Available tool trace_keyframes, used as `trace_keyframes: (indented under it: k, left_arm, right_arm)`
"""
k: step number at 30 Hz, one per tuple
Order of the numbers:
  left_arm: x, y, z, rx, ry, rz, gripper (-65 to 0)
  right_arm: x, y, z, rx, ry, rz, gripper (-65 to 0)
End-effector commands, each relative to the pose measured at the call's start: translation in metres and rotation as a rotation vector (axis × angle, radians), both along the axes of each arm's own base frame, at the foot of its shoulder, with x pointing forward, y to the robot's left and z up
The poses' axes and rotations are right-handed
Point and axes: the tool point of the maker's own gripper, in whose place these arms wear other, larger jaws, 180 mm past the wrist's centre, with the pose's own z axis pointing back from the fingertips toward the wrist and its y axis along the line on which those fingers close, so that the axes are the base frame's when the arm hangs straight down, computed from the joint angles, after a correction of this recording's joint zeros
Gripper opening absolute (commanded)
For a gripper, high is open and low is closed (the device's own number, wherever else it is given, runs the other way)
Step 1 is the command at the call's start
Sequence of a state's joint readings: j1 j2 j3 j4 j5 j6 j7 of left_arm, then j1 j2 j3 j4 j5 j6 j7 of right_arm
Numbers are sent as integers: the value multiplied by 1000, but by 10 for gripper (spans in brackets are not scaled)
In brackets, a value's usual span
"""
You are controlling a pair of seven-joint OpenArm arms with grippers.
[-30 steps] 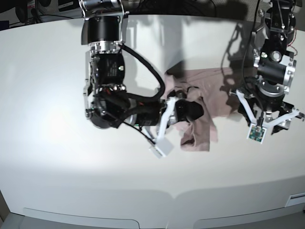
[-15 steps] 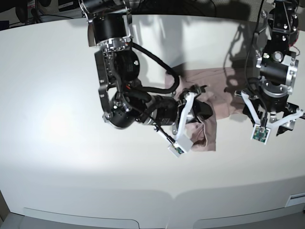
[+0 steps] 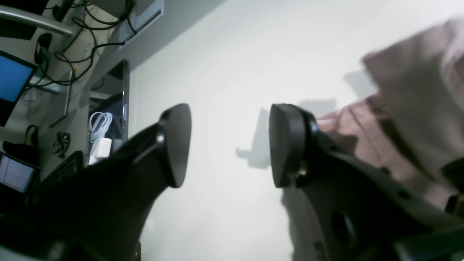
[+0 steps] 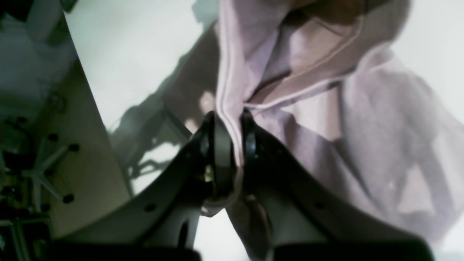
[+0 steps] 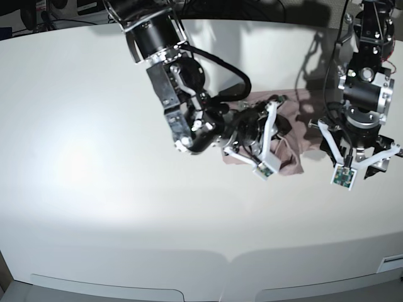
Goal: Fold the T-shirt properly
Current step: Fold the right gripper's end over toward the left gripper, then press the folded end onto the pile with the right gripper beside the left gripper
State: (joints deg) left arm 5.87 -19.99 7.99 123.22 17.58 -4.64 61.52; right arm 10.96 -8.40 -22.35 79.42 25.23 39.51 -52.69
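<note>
The dusty-pink T-shirt (image 5: 295, 160) lies bunched on the white table, right of centre. My right gripper (image 5: 283, 126) reaches over it from the left. In the right wrist view this gripper (image 4: 228, 125) is shut on a hemmed edge of the T-shirt (image 4: 362, 127), and the fabric hangs in folds beyond the fingers. My left gripper (image 5: 357, 151) hovers just right of the cloth, pointing down. In the left wrist view its pads (image 3: 286, 145) stand half open with nothing between them, and the T-shirt (image 3: 417, 90) rises in a heap to their right.
The white table (image 5: 94, 157) stretches far to the left and toward the front edge. Monitors and cables (image 3: 54, 72) sit beyond the table's edge in the left wrist view. A chair base (image 4: 40, 170) shows on the floor past the table's edge.
My right arm has swung to the right, carrying the gripped edge of the T-shirt across, and the cloth is now bunched closer to the left gripper. The left arm has barely moved.
</note>
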Motion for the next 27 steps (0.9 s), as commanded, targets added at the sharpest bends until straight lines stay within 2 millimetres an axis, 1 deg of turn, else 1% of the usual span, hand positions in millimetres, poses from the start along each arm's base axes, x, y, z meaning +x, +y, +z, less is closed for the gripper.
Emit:
trace_keyframes:
  k: [1, 5, 7, 8, 11, 14, 18, 21, 24, 27]
  left_arm:
    - [4, 1, 13, 9, -52, -2, -315]
    - [5, 1, 14, 9, -53, -2, -315]
    - [4, 1, 13, 9, -52, -2, -315]
    - [5, 1, 13, 9, -52, -2, -315]
    - [4, 1, 13, 9, -52, -2, -315]
    - [4, 1, 13, 9, -51, -2, -315]
    - [4, 1, 13, 9, -51, -2, -315]
    - [4, 1, 13, 9, -51, -2, -315]
    - [4, 1, 13, 9, -51, -2, -315]
    - [4, 1, 13, 9, -51, -2, -315]
  right_arm:
    - [7, 11, 15, 47, -46, 9, -650]
    - [-7, 21, -3, 3, -41, 59, -650]
    - [-12, 27, -5, 20, -35, 70, -650]
    - [-12, 32, -3, 47, -36, 63, -650]
    - [-2, 42, 12, 152, -18, -30, -650]
    - [7, 46, 23, 222, -22, -91, -650]
    - [12, 44, 20, 211, -24, -124, -650]
    - [12, 44, 18, 210, -15, -125, -650]
    - [10, 46, 21, 228, -14, -112, -650]
    - [-1, 53, 29, 274, -20, -42, -450]
